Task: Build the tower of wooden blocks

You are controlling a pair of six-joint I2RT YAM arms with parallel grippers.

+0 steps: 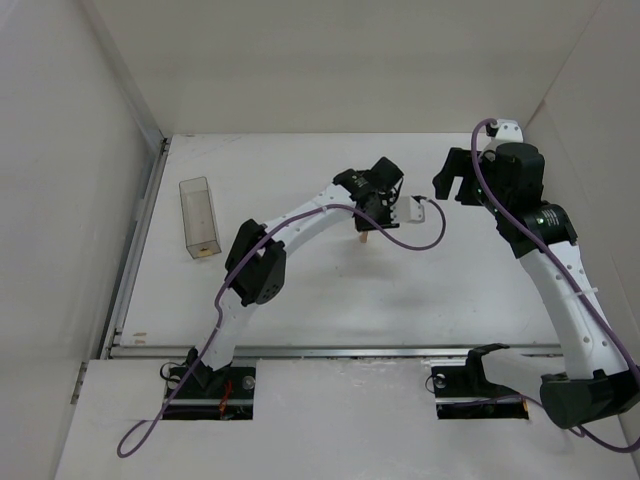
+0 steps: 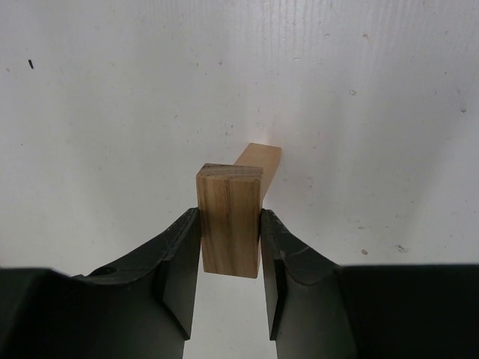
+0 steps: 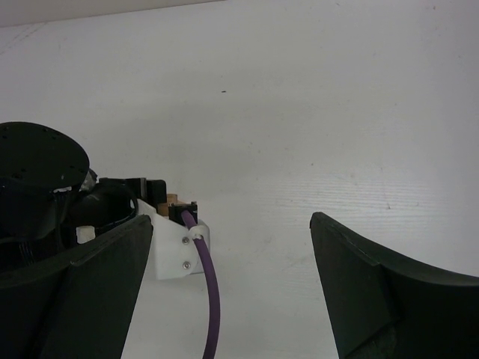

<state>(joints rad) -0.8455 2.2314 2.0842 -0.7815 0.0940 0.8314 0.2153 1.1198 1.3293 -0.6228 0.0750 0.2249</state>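
White surface (image 1: 400,300) carried a clear container (image 1: 198,216) at far left. Right claw (image 3: 228,221) hung wide open, empty, right of center. Left claw (image 2: 230,224) was clamped on 1 upright wood block (image 2: 229,217) mid-surface, with a 2nd block (image 2: 259,160) just behind it.

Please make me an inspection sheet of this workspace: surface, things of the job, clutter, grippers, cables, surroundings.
Surface: white table, with a few dark specks.
Job's things: one wooden block upright in the left gripper; a second block just behind it; whether they touch is unclear.
Clutter: clear container at the far left, with something small and tan at its near end.
Grippers: left gripper shut on the wooden block; right gripper open, holding nothing.
Cables: purple cable loops beside the left gripper; right arm cable runs along that arm.
Surroundings: white walls; metal rail along the near edge.
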